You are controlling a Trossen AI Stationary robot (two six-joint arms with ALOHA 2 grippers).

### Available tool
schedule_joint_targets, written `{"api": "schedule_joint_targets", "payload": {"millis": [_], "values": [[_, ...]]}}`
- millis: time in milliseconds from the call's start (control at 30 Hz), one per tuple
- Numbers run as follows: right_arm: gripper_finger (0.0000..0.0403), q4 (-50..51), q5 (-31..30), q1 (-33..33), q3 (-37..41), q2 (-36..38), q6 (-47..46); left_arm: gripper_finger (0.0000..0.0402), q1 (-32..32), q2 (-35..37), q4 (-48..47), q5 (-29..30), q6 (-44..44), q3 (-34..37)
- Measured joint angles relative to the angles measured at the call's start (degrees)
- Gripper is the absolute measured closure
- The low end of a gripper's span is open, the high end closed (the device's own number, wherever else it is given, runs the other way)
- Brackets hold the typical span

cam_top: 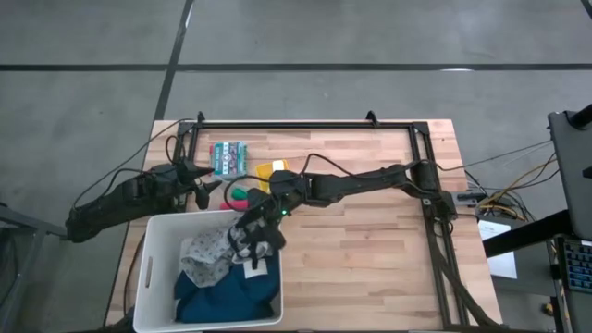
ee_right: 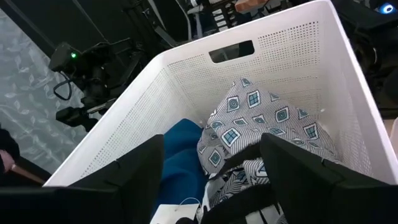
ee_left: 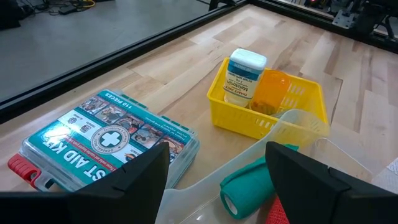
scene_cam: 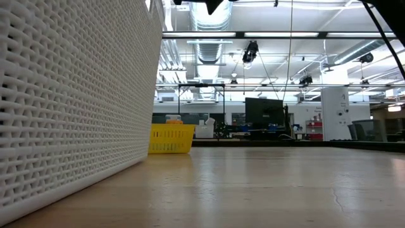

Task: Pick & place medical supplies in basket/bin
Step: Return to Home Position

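Observation:
The white bin (cam_top: 153, 277) stands at the table's near left corner; its perforated wall (scene_cam: 63, 95) fills the left of the low view. Inside lie a grey patterned cloth (ee_right: 267, 118) and a blue garment (ee_right: 180, 143). My right gripper (ee_right: 211, 152) is open and hangs inside the bin's far right corner (cam_top: 248, 242), above the cloth. My left gripper (ee_left: 217, 158), open, hovers beyond the bin's far edge (cam_top: 211, 187). Before it a clear tray holds a green roll (ee_left: 249, 183) and a red item (ee_left: 277, 211). A yellow basket (ee_left: 267, 106) holds a white bottle (ee_left: 244, 76) and an orange bottle (ee_left: 273, 87). My right gripper stands open over the grey cloth's raised fold (ee_right: 249, 162), reaching in nearly level from the right. Whether its fingers touch the cloth I cannot tell.
A first-aid kit (ee_left: 106, 140) lies flat left of the yellow basket, near the table's far edge (cam_top: 228, 157). A black frame rail (cam_top: 305, 124) runs along the far and right edges. Bare wood (cam_top: 370, 259) spreads right of the bin.

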State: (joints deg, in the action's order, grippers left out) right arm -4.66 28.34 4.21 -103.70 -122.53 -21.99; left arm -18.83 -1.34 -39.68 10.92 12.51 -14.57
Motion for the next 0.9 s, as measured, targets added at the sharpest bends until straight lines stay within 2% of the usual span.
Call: {"api": "schedule_joint_targets", "payload": {"millis": [367,667,900], "values": [[0.0173,0.74,0.44,0.02,-0.02,9.05,11.2,0.013,0.02,0.0,0.0,-0.02,0.01,0.02],[0.018,10.64,-0.26,-0.48,-0.02,17.2,17.51,0.013,0.02,0.0,-0.01,-0.02,0.0,0.01],[0.018,21.86,-11.5,0.87,0.37,22.52,25.01,0.013,0.02,0.0,-0.01,-0.02,0.0,0.02]]}}
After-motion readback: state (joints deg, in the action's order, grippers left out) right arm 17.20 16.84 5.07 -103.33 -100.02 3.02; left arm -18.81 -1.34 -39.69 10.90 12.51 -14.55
